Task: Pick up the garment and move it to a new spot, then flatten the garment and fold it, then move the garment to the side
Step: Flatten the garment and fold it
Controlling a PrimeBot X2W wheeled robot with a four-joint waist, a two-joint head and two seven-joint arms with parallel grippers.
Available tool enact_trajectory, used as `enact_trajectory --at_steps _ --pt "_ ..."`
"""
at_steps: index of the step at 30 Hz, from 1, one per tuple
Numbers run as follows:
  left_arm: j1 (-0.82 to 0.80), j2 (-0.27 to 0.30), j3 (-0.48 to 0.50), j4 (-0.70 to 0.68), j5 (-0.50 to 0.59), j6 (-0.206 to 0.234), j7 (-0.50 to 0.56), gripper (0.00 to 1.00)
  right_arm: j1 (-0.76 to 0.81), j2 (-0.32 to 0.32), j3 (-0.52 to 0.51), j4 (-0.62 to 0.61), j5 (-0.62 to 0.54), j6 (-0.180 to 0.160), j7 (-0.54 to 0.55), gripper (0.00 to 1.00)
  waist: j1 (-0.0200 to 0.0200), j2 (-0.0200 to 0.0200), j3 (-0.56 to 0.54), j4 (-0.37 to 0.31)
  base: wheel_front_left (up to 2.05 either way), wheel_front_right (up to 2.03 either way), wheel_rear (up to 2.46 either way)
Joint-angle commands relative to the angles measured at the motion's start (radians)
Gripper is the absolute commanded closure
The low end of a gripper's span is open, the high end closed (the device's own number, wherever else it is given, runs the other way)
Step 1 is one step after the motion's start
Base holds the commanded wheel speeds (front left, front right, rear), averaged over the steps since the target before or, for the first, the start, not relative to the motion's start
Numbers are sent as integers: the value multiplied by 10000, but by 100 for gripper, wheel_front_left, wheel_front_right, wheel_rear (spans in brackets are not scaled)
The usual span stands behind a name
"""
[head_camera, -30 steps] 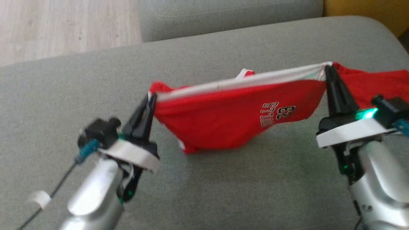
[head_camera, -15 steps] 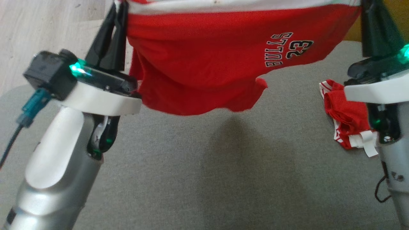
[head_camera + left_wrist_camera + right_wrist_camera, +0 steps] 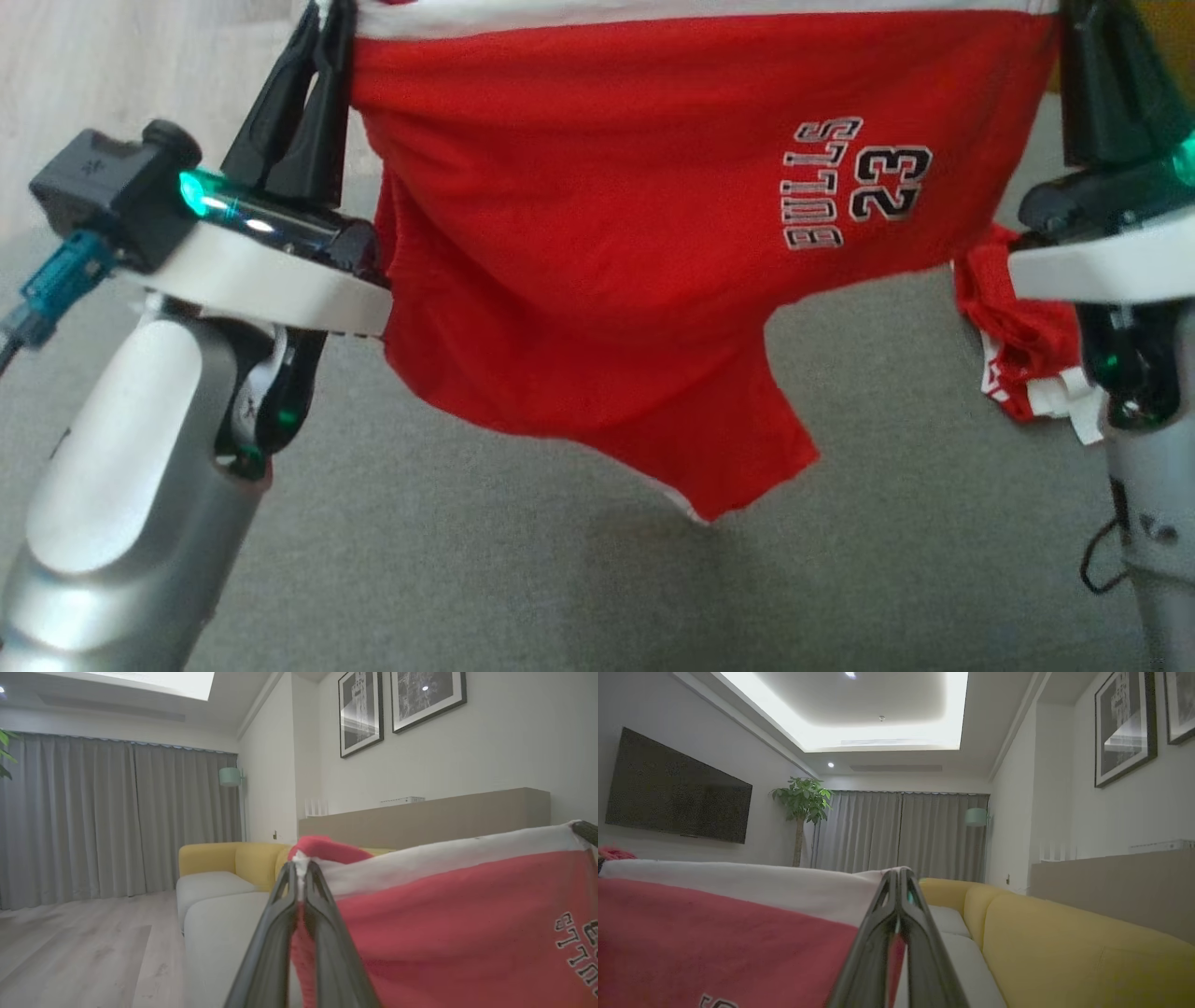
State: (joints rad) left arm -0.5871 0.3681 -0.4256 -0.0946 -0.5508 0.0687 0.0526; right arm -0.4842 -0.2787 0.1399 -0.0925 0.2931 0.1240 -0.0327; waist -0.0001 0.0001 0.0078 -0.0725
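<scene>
Two upright arms suspend the garment (left fingers, right fingers clenched on it).

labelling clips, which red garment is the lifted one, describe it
Above the grey sofa cushion, the red shorts hang stretched between the left claw and right claw. Unlike the crumpled red garment lying at the right, they show BULLS 23 lettering.

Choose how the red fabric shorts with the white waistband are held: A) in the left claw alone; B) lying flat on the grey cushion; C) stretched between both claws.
C: the left claw and right claw each pinch one waistband end of the red fabric shorts.
</scene>
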Motion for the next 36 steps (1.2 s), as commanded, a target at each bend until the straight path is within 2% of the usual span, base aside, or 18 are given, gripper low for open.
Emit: enact_trajectory --at_steps 1,6,9,10,11,13,14,18,24,27,32,36 --pt "-767 366 444 -41 -139 -150 144 100 -652 112 -8 -31 219 67 140 100 1 -1 530 -39 0 0 0" --pt "-2679 225 689 1854 -408 -739 85 100 -2628 -75 88 1533 502 67 52 100 1 -1 2029 -114 0 0 0" --pt "-4320 76 829 3389 -344 -1069 -204 100 -4320 -199 430 3097 408 67 -244 100 1 -1 2856 -135 0 0 0" --pt "-5439 -6 923 4392 -253 -1229 -496 100 -5541 -286 692 4184 185 67 -579 100 1 -1 3328 -124 0 0 0" --pt "-5995 -35 979 4835 -196 -1290 -689 100 -6154 -341 810 4701 9 67 -784 100 1 -1 3569 -102 0 0 0" --pt "-6877 -132 1058 5687 -123 -1415 -1173 100 -7197 -328 993 5692 -275 67 -1289 100 1 -1 3864 -41 0 0 0" --pt "-6877 -132 1058 5687 -123 -1415 -1173 100 -7197 -328 993 5692 -275 67 -1289 100 1 -1 3864 -41 0 0 0" --pt "-7813 -419 996 7139 -258 -1728 -1882 100 -8408 -185 1230 7320 -594 67 -1948 100 1 -1 4194 146 0 0 0" --pt "-7211 -1012 119 8458 -514 -1974 -2731 100 -7908 -131 1782 9095 -492 67 -2239 100 1 -1 4273 481 0 0 0" --pt "-6289 -1262 -665 8667 -814 -1988 -2928 100 -7009 -229 2905 9756 -355 67 -2262 100 1 -1 4109 607 0 0 0" --pt "-4537 -1150 -1819 8681 -1480 -1991 -3086 100 -5655 -785 4603 10220 733 67 -2275 100 1 -1 3642 762 0 0 0" --pt "-3244 -931 -2497 8600 -1865 -1992 -3128 100 -4820 -1358 5733 10124 1814 67 -2180 100 1 -1 3168 845 0 0 0"
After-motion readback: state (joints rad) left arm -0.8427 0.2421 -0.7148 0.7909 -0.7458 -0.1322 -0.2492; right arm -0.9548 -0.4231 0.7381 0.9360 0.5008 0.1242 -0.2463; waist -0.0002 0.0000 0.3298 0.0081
